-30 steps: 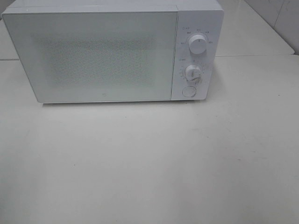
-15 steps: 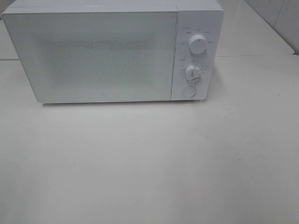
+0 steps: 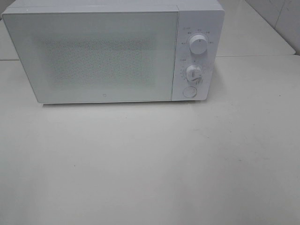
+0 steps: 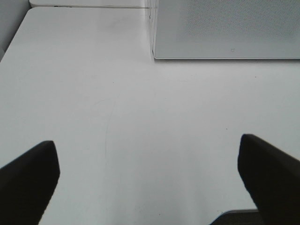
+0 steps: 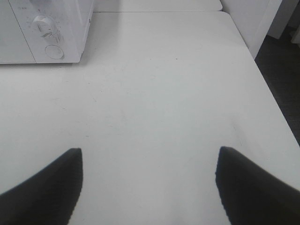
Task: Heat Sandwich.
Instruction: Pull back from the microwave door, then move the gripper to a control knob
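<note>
A white microwave (image 3: 112, 51) stands at the back of the table with its door shut. It has two knobs (image 3: 198, 45) and a round button (image 3: 189, 92) on its right panel. It also shows in the left wrist view (image 4: 225, 28) and the right wrist view (image 5: 44, 30). The sandwich is out of view. My left gripper (image 4: 147, 173) is open and empty above bare table. My right gripper (image 5: 149, 180) is open and empty above bare table. Neither arm shows in the exterior high view.
The white table (image 3: 150, 159) stretches in front of the microwave. Its right edge (image 5: 276, 108) drops to a dark floor. A second white table (image 3: 253, 33) adjoins at the back.
</note>
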Robot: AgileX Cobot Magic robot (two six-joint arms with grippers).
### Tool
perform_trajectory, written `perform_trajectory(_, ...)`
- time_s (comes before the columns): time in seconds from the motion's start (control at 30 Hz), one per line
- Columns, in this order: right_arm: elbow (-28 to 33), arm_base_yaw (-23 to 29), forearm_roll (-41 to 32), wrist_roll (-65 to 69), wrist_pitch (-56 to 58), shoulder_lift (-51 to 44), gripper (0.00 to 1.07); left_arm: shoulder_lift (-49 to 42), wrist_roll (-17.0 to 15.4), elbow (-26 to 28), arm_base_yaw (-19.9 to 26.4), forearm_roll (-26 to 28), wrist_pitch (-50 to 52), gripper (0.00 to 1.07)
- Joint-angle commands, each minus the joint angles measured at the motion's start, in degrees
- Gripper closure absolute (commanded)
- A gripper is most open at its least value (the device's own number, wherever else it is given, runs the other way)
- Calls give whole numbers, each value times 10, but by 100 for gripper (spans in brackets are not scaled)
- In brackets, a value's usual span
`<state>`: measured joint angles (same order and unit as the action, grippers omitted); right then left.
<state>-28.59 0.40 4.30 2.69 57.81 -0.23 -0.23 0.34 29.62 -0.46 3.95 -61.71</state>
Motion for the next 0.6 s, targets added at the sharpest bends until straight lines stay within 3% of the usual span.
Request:
perform_trajectory(0.03, 1, -4, -2, -5, -9, -15, 32, -16, 2, -1, 4, 2, 3, 9)
perform_trajectory(0.6, 1, -4, -2, -5, -9, -15, 32, -15, 2, -1, 4, 2, 3, 9)
